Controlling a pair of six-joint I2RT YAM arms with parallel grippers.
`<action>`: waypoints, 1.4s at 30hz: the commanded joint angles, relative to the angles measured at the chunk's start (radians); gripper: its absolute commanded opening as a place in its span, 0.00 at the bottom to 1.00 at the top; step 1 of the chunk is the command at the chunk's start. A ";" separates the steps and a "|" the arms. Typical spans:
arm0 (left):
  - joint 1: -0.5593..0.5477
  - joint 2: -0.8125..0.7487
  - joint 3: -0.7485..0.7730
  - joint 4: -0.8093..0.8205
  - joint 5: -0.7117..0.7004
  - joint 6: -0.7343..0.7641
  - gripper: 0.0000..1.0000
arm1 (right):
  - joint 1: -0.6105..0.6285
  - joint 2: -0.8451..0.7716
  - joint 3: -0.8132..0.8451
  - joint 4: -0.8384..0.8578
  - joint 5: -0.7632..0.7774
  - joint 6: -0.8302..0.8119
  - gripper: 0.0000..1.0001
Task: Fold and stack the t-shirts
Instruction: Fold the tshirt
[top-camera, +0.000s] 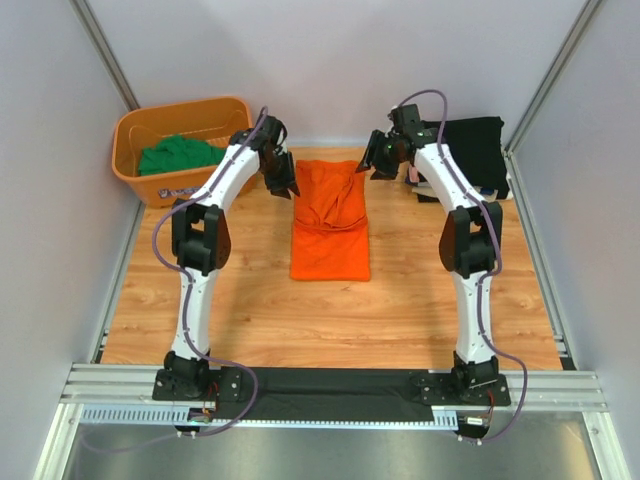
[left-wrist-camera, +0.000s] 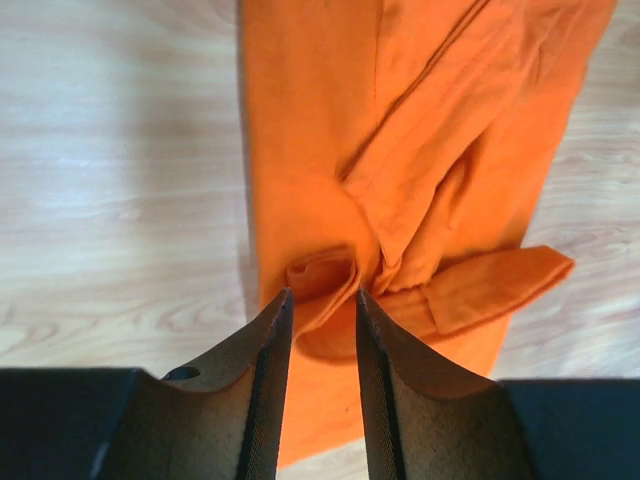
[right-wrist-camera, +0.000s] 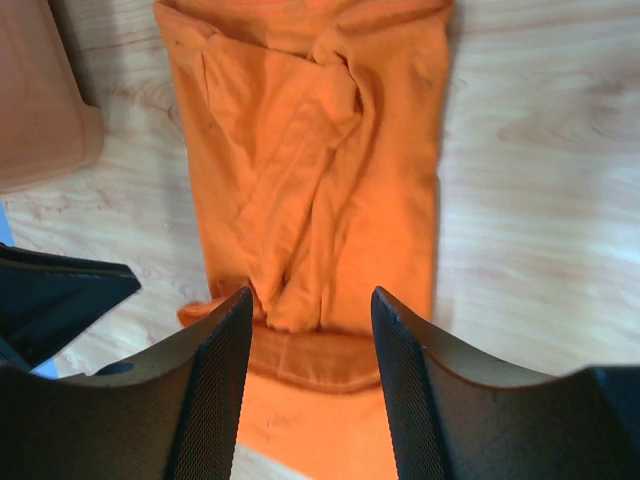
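A bright orange t-shirt (top-camera: 330, 225) lies folded into a long narrow strip in the middle of the wooden table, with its far end bunched and creased. My left gripper (top-camera: 284, 186) hovers over the far left corner of the strip. In the left wrist view its jaws (left-wrist-camera: 322, 300) stand apart over a rolled fold of the orange cloth (left-wrist-camera: 310, 150) and pinch nothing. My right gripper (top-camera: 374, 163) is at the far right corner. It is open (right-wrist-camera: 310, 300) above the orange hem (right-wrist-camera: 400, 150). A green t-shirt (top-camera: 180, 155) lies in the basket. A black t-shirt (top-camera: 475, 150) lies at the back right.
The rigid orange basket (top-camera: 135, 135) stands at the back left corner, close to my left arm. Metal frame posts and pale walls close in the table on the left, right and back. A black mat (top-camera: 330, 385) runs between the arm bases at the near edge.
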 joint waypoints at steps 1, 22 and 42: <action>0.008 -0.106 0.005 -0.126 0.036 -0.002 0.39 | -0.007 -0.111 -0.013 -0.134 -0.021 -0.026 0.53; -0.066 -0.964 -1.149 0.249 -0.004 0.007 0.38 | 0.218 -0.308 -0.649 0.187 -0.016 -0.033 0.45; -0.079 -1.000 -1.289 0.474 0.077 -0.064 0.40 | 0.188 -0.350 -0.372 0.120 0.141 -0.129 0.49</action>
